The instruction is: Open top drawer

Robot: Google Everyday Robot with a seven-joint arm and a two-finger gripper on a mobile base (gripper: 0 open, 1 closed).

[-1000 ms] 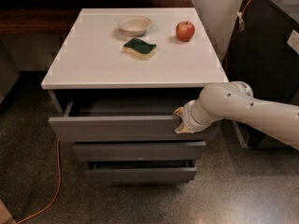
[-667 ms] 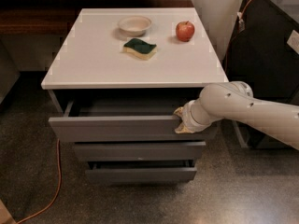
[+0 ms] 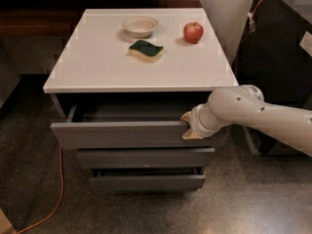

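The top drawer (image 3: 122, 133) is a wide grey drawer with a flat handleless front, pulled partly out from under the white cabinet top (image 3: 97, 67); its grey inside shows as a dark strip. My gripper (image 3: 189, 126) is at the right end of the drawer front, hooked over its top edge. The white arm comes in from the right.
Two narrower grey drawer fronts (image 3: 146, 157) sit below, the lowest (image 3: 146, 182) slightly out. On the top stand a white bowl (image 3: 140, 26), a green and yellow sponge (image 3: 146, 50) and a red apple (image 3: 193, 32). An orange cable (image 3: 57, 189) lies on the floor at left. A dark cabinet (image 3: 278, 52) stands at right.
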